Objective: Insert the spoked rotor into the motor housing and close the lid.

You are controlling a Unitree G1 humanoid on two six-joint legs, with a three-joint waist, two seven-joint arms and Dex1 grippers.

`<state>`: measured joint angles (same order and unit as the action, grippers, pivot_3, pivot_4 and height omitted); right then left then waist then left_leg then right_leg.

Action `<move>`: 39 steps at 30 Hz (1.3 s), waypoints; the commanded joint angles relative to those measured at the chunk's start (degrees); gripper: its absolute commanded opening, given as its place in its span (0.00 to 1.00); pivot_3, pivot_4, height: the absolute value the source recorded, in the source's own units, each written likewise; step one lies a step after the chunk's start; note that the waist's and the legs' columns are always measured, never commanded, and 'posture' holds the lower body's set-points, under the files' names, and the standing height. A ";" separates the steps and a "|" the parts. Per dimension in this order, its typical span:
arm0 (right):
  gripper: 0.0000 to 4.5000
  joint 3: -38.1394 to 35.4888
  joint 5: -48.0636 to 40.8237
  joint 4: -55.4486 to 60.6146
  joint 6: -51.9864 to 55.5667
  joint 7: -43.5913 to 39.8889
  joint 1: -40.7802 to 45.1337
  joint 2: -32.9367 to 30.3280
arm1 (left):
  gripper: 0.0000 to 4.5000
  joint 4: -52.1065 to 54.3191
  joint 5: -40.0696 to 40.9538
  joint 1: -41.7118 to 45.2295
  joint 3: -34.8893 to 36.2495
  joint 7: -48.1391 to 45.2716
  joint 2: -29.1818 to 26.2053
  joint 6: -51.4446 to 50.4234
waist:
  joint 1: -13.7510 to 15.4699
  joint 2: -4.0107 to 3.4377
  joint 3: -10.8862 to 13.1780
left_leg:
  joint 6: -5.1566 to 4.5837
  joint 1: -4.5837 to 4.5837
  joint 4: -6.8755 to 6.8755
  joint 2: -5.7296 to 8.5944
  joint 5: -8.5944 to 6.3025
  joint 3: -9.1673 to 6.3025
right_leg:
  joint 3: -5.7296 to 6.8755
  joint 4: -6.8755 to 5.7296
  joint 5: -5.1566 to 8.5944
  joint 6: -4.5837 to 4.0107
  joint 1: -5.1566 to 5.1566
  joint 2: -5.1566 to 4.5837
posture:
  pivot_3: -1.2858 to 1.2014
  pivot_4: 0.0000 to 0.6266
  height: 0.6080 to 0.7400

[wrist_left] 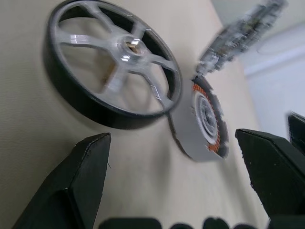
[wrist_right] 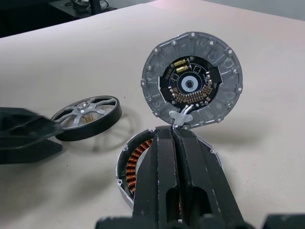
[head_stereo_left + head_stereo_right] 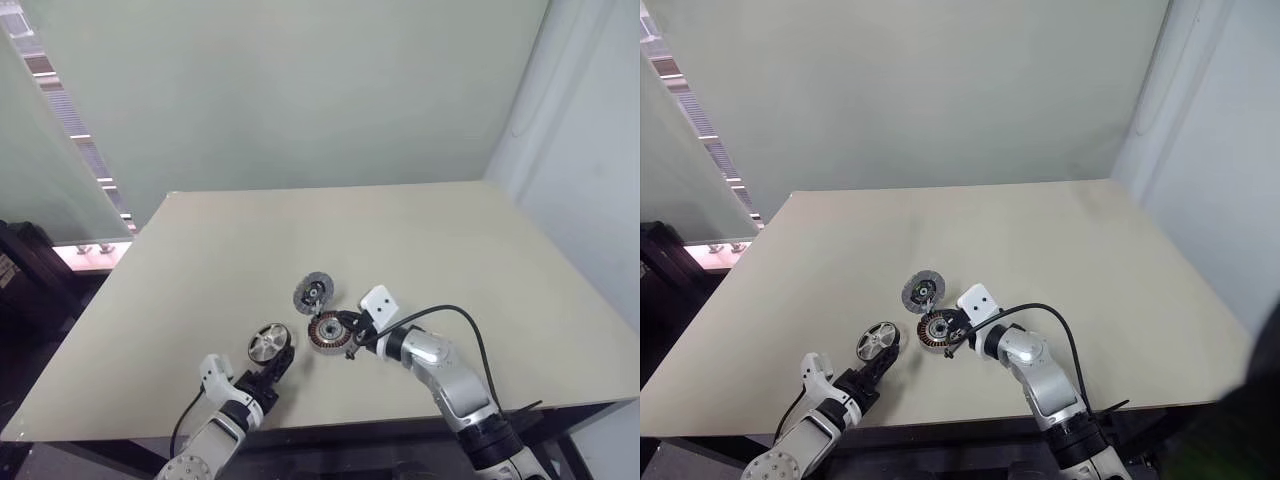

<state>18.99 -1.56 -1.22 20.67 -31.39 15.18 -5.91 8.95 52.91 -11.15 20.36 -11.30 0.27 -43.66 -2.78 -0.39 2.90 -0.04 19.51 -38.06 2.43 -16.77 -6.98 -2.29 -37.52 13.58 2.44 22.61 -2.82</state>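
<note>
The spoked rotor (image 3: 268, 343), a silver wheel with a black rim, rests tilted on the table. My left gripper (image 1: 176, 191) is open just on the near side of it, with nothing between its fingers (image 1: 81, 176). To the right of the rotor sits the motor housing (image 3: 327, 331), its copper windings showing. The lid (image 2: 191, 83), a grey-rimmed disc with a dark circuit centre, stands tilted up at the housing's far edge. My right gripper (image 2: 174, 131) is shut over the housing, its tips at the lid's lower edge; I see nothing held.
The beige table (image 3: 450, 260) stretches wide beyond and to both sides of the parts. A black cable (image 3: 455, 315) loops over my right arm. A wall rises behind the table, and its front edge runs close under my arms.
</note>
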 commanded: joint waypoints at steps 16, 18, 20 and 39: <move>0.00 -1.27 -0.64 6.16 1.49 1.35 -1.60 -2.37 | 0.71 -7.86 2.80 9.60 4.74 7.70 4.35 5.60 | 0.30 0.09 0.02 | 0.05 0.00 0.02 -0.01 0.03 -0.02 | 0.02 0.03 0.00 0.00 -0.02 0.02 | 0.52 0.00 1.00; 0.00 -1.41 -0.70 6.40 1.62 1.51 -1.80 -2.63 | 0.55 -8.11 2.79 9.59 4.88 7.90 4.37 5.78 | 0.30 0.11 0.03 | 0.05 0.00 0.02 0.00 0.03 -0.02 | 0.02 0.04 0.00 0.00 -0.03 0.02 | 0.52 0.00 1.00; 0.00 -1.54 -0.74 6.52 1.71 1.63 -1.94 -2.88 | 0.39 -8.28 2.82 9.59 5.04 8.02 4.40 5.91 | 0.30 0.14 0.04 | 0.05 0.00 0.02 0.00 0.03 -0.02 | 0.02 0.04 0.00 0.00 -0.03 0.02 | 0.52 0.00 1.00; 0.00 -1.72 -0.31 5.65 1.15 2.22 -2.81 -4.29 | 0.07 4.85 20.03 -0.17 3.06 -2.95 0.61 -2.63 | 0.03 0.40 0.23 | 0.05 0.07 0.14 -0.03 0.01 -0.01 | 0.02 0.19 0.01 -0.02 0.02 0.00 | 0.52 0.00 1.00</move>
<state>18.12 -1.61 2.34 22.65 -29.65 11.92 -10.17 10.53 69.19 -11.96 24.82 -12.58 1.28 -44.73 -2.75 0.02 3.14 0.01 19.58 -37.93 2.41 -16.76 -7.01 -2.27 -37.33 13.60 2.40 22.62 -2.82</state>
